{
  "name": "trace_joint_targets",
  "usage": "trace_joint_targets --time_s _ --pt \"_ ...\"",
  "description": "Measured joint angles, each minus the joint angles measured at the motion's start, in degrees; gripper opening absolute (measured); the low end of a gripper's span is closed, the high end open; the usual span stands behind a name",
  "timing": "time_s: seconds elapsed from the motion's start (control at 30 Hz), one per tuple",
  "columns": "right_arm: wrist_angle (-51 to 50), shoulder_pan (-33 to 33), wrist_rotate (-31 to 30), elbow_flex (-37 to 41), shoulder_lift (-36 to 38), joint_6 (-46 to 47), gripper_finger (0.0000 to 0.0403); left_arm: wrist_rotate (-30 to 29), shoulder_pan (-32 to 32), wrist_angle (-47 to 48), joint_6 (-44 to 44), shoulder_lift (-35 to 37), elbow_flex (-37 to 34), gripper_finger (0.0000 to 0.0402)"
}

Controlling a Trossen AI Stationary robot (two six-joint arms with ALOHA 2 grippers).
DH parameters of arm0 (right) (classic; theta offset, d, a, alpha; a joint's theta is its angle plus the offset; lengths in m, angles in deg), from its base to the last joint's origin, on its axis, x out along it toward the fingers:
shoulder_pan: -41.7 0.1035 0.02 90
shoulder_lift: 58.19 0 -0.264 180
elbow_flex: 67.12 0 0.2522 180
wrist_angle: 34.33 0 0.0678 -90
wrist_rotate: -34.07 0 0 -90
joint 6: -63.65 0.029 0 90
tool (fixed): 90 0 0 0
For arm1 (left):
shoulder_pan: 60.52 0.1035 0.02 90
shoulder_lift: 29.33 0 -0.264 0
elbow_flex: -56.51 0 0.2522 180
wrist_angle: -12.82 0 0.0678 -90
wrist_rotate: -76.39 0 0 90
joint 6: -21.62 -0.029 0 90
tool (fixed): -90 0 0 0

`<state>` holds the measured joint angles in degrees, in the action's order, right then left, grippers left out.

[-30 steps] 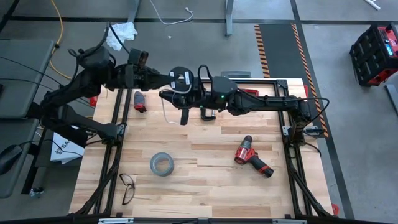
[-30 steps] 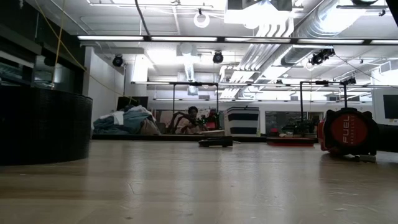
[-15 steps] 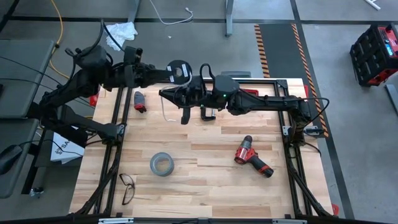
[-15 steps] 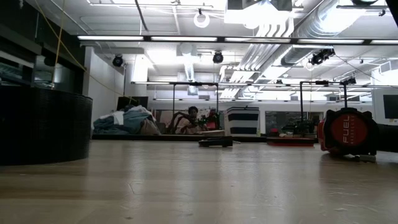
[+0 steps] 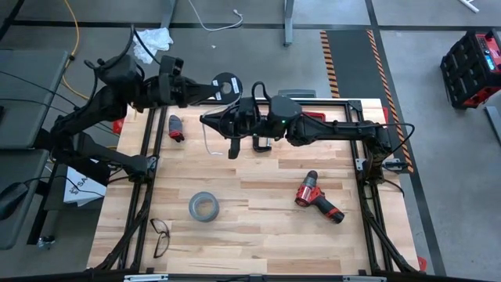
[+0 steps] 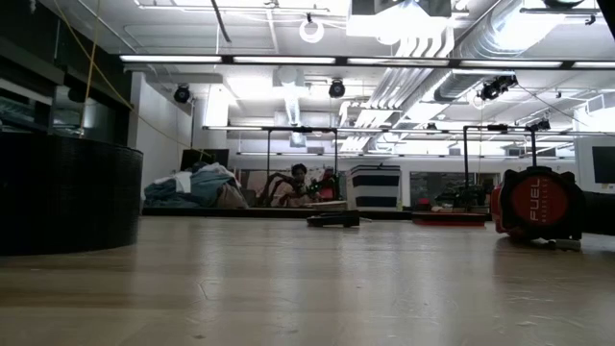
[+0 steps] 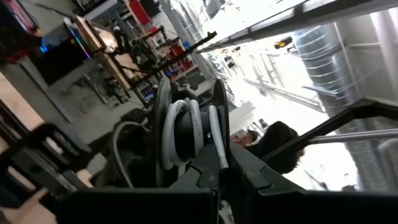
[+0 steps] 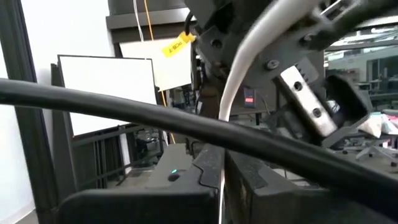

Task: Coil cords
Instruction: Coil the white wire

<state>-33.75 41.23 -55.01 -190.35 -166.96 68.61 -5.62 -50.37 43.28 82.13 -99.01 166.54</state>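
Note:
A small black spool (image 5: 227, 84) with a white label is held up over the table's far edge by my left gripper (image 5: 210, 90), which is shut on it. In the left wrist view the spool (image 7: 186, 130) shows edge-on, with turns of thin white cord between its two flanges. My right gripper (image 5: 208, 119) is raised just nearer than the spool and is shut on the white cord (image 8: 233, 106). A slack loop of cord (image 5: 206, 139) hangs below it. Neither gripper shows in the low view. My left gripper has the spool's rim (image 7: 217, 163) between its two fingers, and the fingers reach it about level from the table's left. The spool is lifted clear and held about flat, its labelled face up in the high view. My right gripper pinches the white cord (image 8: 222, 165) between its two fingers, coming about level from the table's right. The cord rises from the fingers toward the spool. On the other side it hangs slack, clear of the table.
On the table lie a grey tape roll (image 5: 202, 206), a red drill (image 5: 317, 196), a pair of glasses (image 5: 160, 235) near the front left, and a small red and black tool (image 5: 175, 127) at the far left. A black metal frame (image 5: 368, 172) borders the tabletop.
My left gripper has swung a little toward the table's far edge, carrying the spool with it. My right gripper has kept its place, still shut on the cord.

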Motion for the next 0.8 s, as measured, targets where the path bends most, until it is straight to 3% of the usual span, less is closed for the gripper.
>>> trace_joint_targets --time_s 0.8 --pt "4.7 -0.2 -1.5 -0.2 0.2 -1.6 0.0 4.3 -5.5 -5.1 11.6 -1.6 0.1 0.0005"
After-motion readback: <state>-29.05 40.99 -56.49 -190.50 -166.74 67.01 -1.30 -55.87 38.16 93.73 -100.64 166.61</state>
